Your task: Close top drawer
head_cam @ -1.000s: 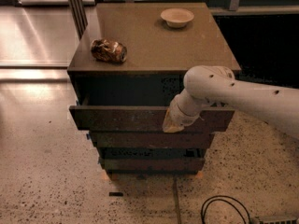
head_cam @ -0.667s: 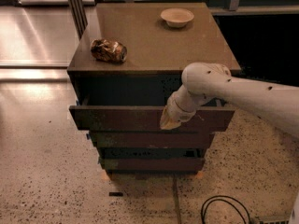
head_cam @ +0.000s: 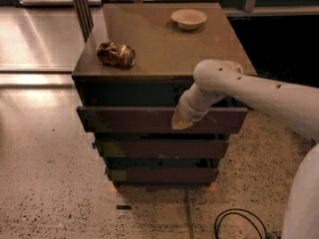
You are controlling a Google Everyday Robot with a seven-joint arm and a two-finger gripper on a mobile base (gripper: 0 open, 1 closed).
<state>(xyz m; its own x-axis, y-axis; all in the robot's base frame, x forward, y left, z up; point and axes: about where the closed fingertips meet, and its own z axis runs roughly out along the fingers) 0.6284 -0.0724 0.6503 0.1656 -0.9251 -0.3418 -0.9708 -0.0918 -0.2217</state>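
Cable [head_cam: 239, 224]: dark loop lying on the speckled floor [head_cam: 50, 183] at the bottom edge, just left of the robot's pale body [head_cam: 304, 203].
Floor mark [head_cam: 123, 207]: small dark strip in front of the cabinet's base, well apart from the cable.
Bottom drawer front [head_cam: 159, 175]: dark, narrowest of the three, lowest in the stack, set back under the one above.
Middle drawer front [head_cam: 159, 148]: dark, a little wider, with a greenish scuff at its left end.
Top drawer [head_cam: 124, 119]: pulled out; its long flat front panel stands forward of the cabinet face and is wider than both fronts below. A dark gap shows between the panel's upper edge and the cabinet top, and the inside is too dark to make out.
Gripper [head_cam: 180, 121]: tan tip lying against the outer face of the top drawer's front panel, right of its middle, reaching from the panel's upper edge down toward its lower edge.
Grip state: cannot tell whether released or clenched; nothing is seen held.
Arm [head_cam: 259, 96]: white, coming in from the right, bent at a rounded joint above the panel's right part and angling down-left to the gripper.
Cabinet top [head_cam: 164, 49]: flat brown surface.
Crushed can [head_cam: 116, 54]: on its side near the left front of the top.
Bowl [head_cam: 189, 18]: pale, shallow, upright near the back edge, well apart from the can.
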